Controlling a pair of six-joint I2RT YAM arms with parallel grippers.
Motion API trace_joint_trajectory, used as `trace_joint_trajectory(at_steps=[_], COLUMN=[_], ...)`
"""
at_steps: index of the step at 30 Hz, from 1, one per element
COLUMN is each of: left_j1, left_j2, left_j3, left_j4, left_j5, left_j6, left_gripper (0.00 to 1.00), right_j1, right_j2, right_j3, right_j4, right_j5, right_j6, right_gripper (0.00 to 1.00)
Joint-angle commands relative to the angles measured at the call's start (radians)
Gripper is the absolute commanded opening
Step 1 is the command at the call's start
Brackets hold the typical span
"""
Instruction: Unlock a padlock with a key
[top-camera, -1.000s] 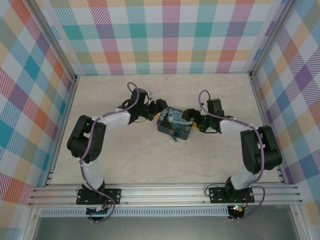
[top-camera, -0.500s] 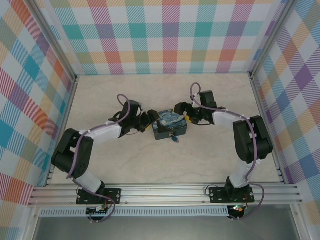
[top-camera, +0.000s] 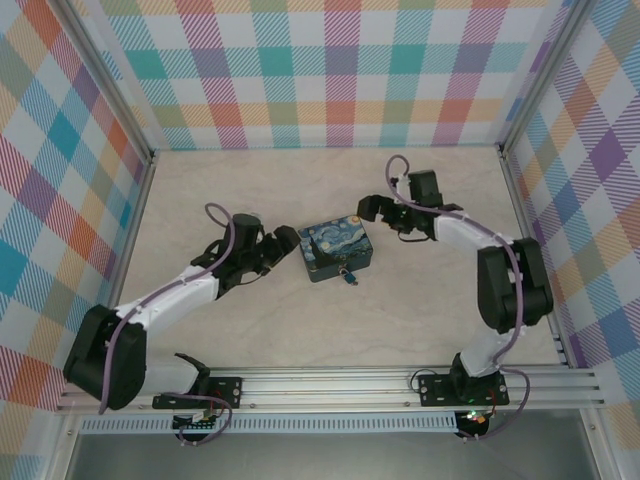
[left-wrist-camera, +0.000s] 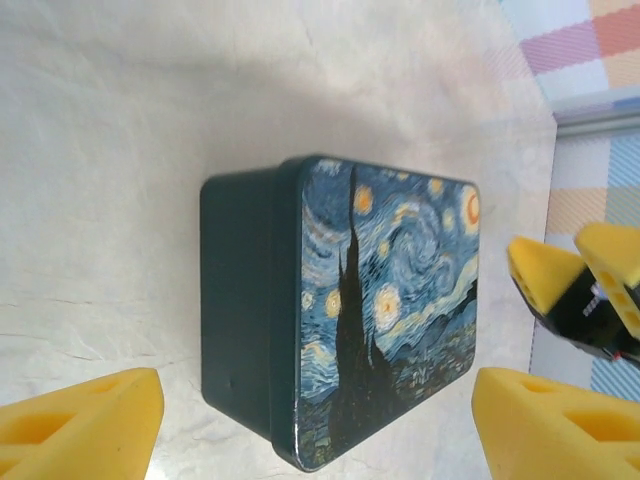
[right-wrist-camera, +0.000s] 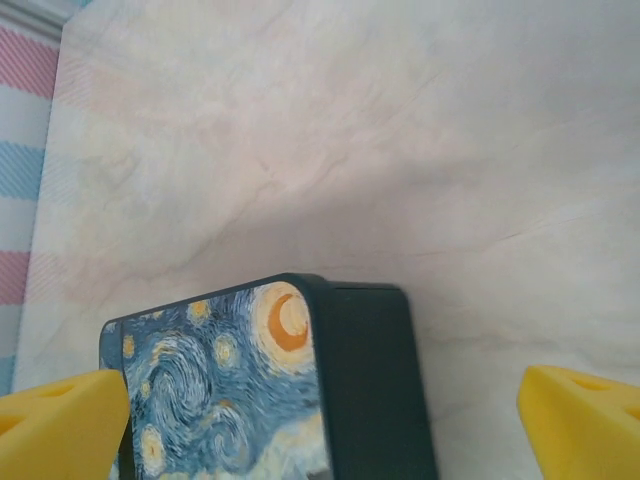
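We see the blue painted tin (top-camera: 335, 248) in the middle of the worktop (top-camera: 250, 320). The padlock (top-camera: 349, 277) is a tiny blue thing hanging from the tin. It is on the tin's near side, toward that side's right end. A dark bit touching it may be the key (top-camera: 345, 270), but it is too small for us to be sure. We cannot tell which way the padlock's long side points.

The left hand (top-camera: 288, 240) sits by the tin's left side. In its own camera its yellow fingers (left-wrist-camera: 90, 420) are wide apart and hold nothing. The right hand (top-camera: 370, 208) is at the tin's far right corner. Its fingers (right-wrist-camera: 60, 415) are wide apart too and hold nothing.

We think this is what matters most for the next move. From the left hand, the padlock lies to the right and toward the near edge, past the tin's near left corner. From the right hand, it lies toward the near edge, with the tin in between. Neither hand looks much closer, but we think the left hand has the more open path.
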Motion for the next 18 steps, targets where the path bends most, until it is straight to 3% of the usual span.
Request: trace_joint_trajectory(at_steps=[1, 5, 10, 15, 18], left_j1=[0.018, 0.020, 0.022, 0.017, 0.008], left_j2=[-0.079, -0.117, -0.052, 0.094, 0.176], left_j3=[0.009, 0.033, 0.102, 0.210, 0.275], left_j4=[-0.078, -0.078, -0.022, 0.054, 0.073], left_j5=[-0.096, -0.109, -0.032, 0.076, 0.115], left_j6=[0.071, 0.125, 0.139, 0.127, 0.119], left_gripper=[0.83, 0.87, 0.87, 0.87, 0.86], right_j1=[-0.004, 0.003, 0.089, 0.211, 0.225], right_j2=[-0.142, -0.307, -0.443, -0.426, -0.379], right_j3=[-0.063, -0.222, -0.425, -0.532, -0.573], right_j4=[-0.066, -0.064, 0.009, 0.161, 0.297], right_j5=[0.034, -0.026, -0.051, -0.026, -0.028], right_j6=[-0.144, -0.154, -0.106, -0.094, -0.114], right_gripper=[1.00, 0.95, 0.90, 0.85, 0.82])
